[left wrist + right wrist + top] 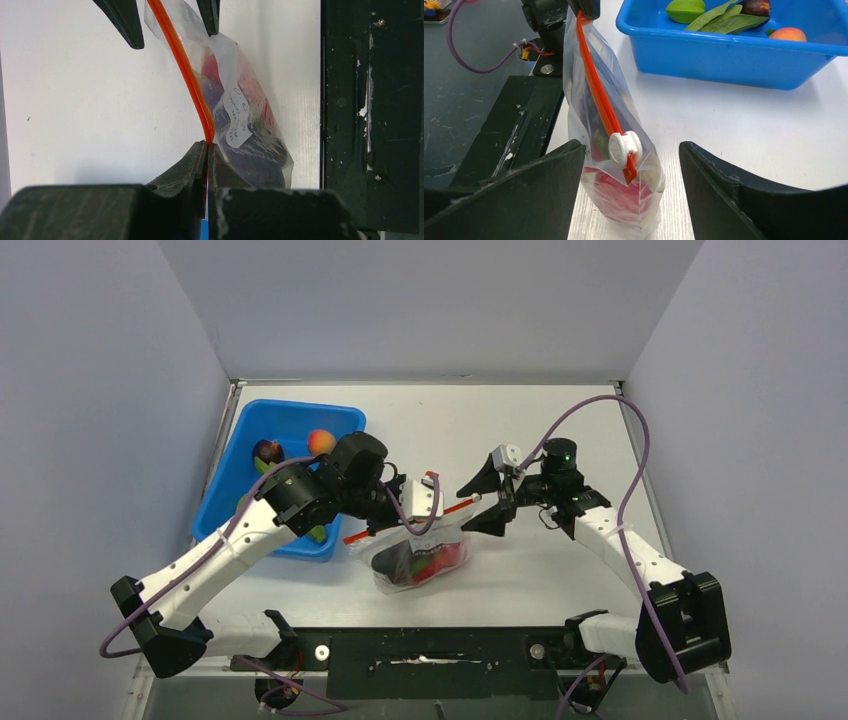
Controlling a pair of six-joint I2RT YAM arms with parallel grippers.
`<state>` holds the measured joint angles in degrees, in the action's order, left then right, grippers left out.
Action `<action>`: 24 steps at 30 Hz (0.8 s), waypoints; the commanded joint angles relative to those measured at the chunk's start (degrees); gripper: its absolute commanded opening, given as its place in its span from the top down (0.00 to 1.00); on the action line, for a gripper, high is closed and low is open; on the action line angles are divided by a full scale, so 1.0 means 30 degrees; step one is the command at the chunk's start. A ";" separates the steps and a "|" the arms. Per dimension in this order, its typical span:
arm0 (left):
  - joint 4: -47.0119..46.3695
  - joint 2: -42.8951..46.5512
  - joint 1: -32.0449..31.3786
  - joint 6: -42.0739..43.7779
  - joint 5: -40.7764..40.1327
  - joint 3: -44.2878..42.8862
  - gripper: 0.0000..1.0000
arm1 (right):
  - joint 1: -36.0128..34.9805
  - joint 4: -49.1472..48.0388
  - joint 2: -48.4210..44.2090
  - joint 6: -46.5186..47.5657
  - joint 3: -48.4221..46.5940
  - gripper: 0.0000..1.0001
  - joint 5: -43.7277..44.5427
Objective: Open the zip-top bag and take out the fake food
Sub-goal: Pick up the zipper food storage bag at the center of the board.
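Note:
The zip-top bag (420, 558) hangs by its orange-red zipper strip (460, 506) over the table's near middle. It holds fake food: a red piece (442, 562) and a dark piece (395, 560). My left gripper (430, 512) is shut on the strip, as the left wrist view (207, 145) shows, with the bag (250, 125) hanging to its right. My right gripper (470, 508) is open at the strip's other end. In the right wrist view (631, 147) its fingers (549, 175) stand apart on either side of the white slider (624, 146), not touching it.
A blue bin (228, 495) stands at the left with an orange-pink peach (320, 440), a dark purple piece (267, 451) and long green pods (719, 20). A black frame (430, 645) runs along the table's near edge, just below the bag.

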<state>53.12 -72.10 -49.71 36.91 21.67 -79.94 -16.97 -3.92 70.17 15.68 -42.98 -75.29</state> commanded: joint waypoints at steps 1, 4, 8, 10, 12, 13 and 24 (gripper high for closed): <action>-0.1623 0.0491 0.0047 0.0487 0.0582 0.0119 1.00 | -0.0163 0.0067 0.0303 0.0573 -0.1028 0.35 -0.1268; -0.1710 0.0662 0.0019 0.0364 0.0322 0.0161 1.00 | -0.0134 0.1092 0.0447 0.0907 -0.1327 0.47 -0.0830; -0.1677 0.0823 0.0035 0.0158 0.0034 0.0348 1.00 | -0.0123 0.1830 0.0359 0.1304 -0.1405 0.65 -0.0400; -0.1626 0.0883 0.0030 0.0109 -0.0014 0.0384 1.00 | -0.0097 0.2250 0.0272 0.1696 -0.1405 0.73 -0.0308; -0.1666 0.0965 0.0034 0.0049 -0.0086 0.0427 1.00 | -0.0097 0.2471 0.0171 0.1944 -0.1363 0.82 -0.0279; -0.1695 0.1021 0.0024 0.0012 -0.0117 0.0449 1.00 | -0.0075 0.2526 0.0117 0.1927 -0.1349 0.85 -0.0236; -0.2660 0.1356 0.0022 -0.0356 -0.0218 0.1247 1.00 | 0.0023 0.1486 -0.1369 -0.0175 -0.0423 0.84 0.0779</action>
<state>49.63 -70.06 -49.71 36.47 19.94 -76.38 -16.97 5.23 70.30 18.87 -44.64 -73.78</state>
